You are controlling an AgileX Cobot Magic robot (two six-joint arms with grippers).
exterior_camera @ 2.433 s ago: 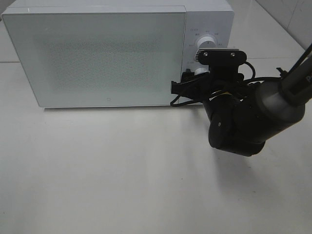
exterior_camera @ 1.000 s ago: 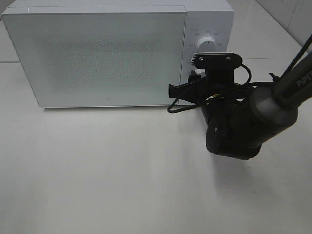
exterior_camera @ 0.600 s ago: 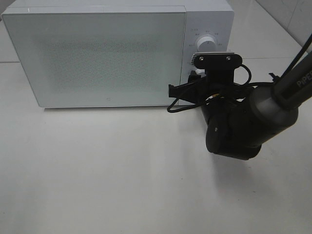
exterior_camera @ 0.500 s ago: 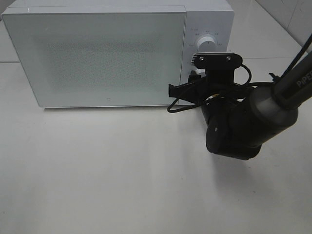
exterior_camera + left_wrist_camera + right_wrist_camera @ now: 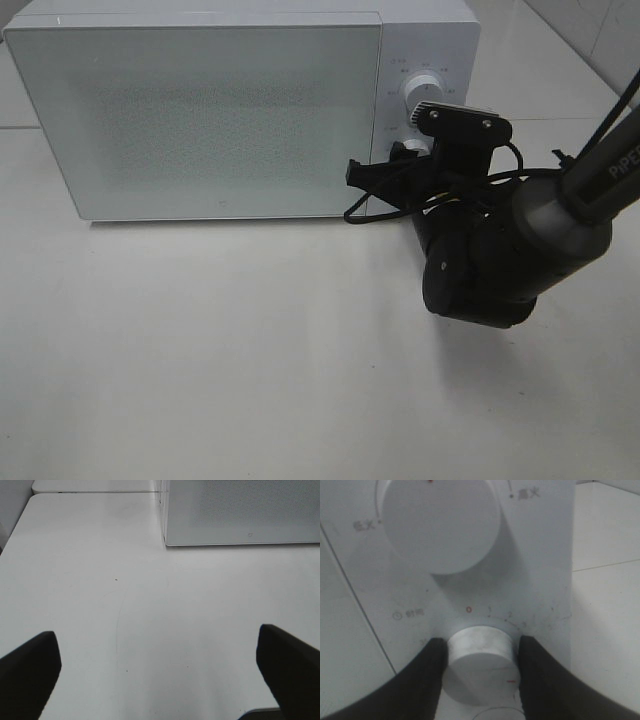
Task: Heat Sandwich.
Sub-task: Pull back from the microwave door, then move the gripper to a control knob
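- At the microwave's control panel [image 5: 428, 50], the right gripper [image 5: 481, 654] is clamped on the lower knob [image 5: 480, 667], one dark finger [image 5: 432, 662] pressed to each side. This grip suits turning the dial.
- Printed beside that knob are a red zero and small rising numbers, so it is probably the timer. A red mark shows on the knob's face.
- The upper knob [image 5: 440, 525], at 12 o'clock from the lower one on the panel, is untouched.
- The right arm [image 5: 500, 250] reaches in from 4 o'clock in the high view, level with the panel so the gripper meets the dial head-on.
- The microwave [image 5: 200, 205] stands at 11 o'clock on the white bench [image 5: 250, 360]. Its frosted door [image 5: 200, 110], at 9 o'clock from the panel, is closed.
- The sandwich is not visible in any view. Judging by the closed door and the grip on the dial, it is likely inside.
- The left gripper [image 5: 160, 675] hangs spread wide over bare bench, holding nothing and well clear of the microwave.
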